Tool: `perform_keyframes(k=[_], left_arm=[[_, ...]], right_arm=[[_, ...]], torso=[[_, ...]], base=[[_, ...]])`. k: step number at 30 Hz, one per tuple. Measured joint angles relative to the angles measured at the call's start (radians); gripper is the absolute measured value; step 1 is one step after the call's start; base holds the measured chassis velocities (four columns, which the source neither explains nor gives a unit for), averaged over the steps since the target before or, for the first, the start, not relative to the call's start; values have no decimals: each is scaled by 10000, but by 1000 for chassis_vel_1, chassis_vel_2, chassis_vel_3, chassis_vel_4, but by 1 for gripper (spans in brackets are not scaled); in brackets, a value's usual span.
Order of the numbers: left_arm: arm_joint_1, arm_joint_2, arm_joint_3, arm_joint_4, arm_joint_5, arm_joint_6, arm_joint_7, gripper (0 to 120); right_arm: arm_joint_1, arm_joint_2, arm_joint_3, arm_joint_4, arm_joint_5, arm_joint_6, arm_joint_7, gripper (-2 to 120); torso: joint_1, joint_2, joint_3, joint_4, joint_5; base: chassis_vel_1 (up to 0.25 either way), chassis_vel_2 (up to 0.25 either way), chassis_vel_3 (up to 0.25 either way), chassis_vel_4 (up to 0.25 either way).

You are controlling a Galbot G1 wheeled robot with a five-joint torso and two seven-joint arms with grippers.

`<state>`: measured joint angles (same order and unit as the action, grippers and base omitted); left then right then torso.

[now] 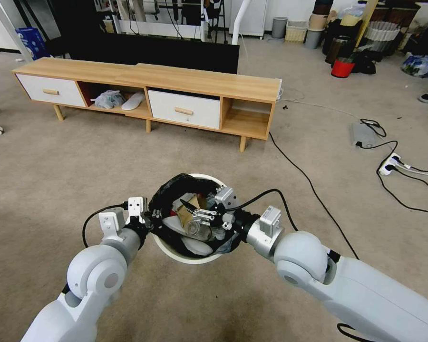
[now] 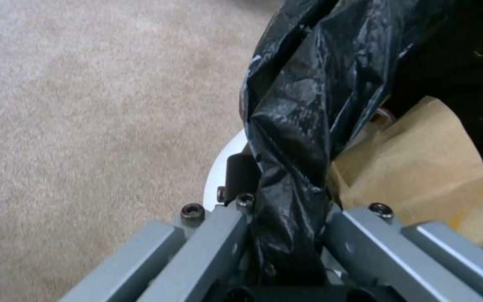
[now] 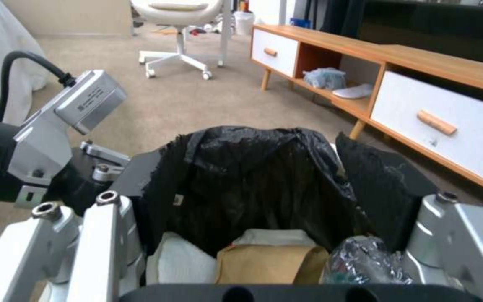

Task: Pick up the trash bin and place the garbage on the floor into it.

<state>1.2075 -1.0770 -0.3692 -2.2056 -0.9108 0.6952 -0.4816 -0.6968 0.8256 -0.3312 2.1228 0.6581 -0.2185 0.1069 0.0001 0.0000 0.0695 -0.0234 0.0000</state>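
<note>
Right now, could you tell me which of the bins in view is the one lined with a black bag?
The white trash bin between both grippers, holding litter; the grey bins by the far wall show no black liner.

My head camera looking down and forward over the trash bin (image 1: pixel 183 259) to the far TV cabinet (image 1: pixel 147 90), my left wrist camera pressed close against the bin's black bag (image 2: pixel 292 138), my right wrist camera low over the bin mouth, facing my left gripper (image 3: pixel 93 167), all three sharing the bin.
</note>
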Motion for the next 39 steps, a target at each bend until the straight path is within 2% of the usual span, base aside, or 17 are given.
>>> perform_keyframes(k=[13, 28, 37, 39], left_arm=[[75, -14, 10, -41, -416, 137, -347, 0], [126, -52, -15, 138, -403, 131, -368, 0], [268, -127, -61, 221, -315, 68, -331, 0], [295, -139, -58, 222, -292, 62, -314, 0]], right_arm=[[-63, -16, 49, -51, -45, 45, -17, 73], [-39, -166, 372, 325, -5, 111, -23, 73], [-474, -685, 1315, 727, -31, 277, -124, 80], [-700, -894, 1620, 844, -39, 367, -125, 88]], torso=[[0, 0, 0, 0, 0], [0, 0, 0, 0, 1], [0, 0, 0, 0, 0], [0, 0, 0, -1, 1]], base=[[0, 0, 0, 0], [0, 0, 0, 0], [0, 0, 0, 0], [0, 0, 0, 0]])
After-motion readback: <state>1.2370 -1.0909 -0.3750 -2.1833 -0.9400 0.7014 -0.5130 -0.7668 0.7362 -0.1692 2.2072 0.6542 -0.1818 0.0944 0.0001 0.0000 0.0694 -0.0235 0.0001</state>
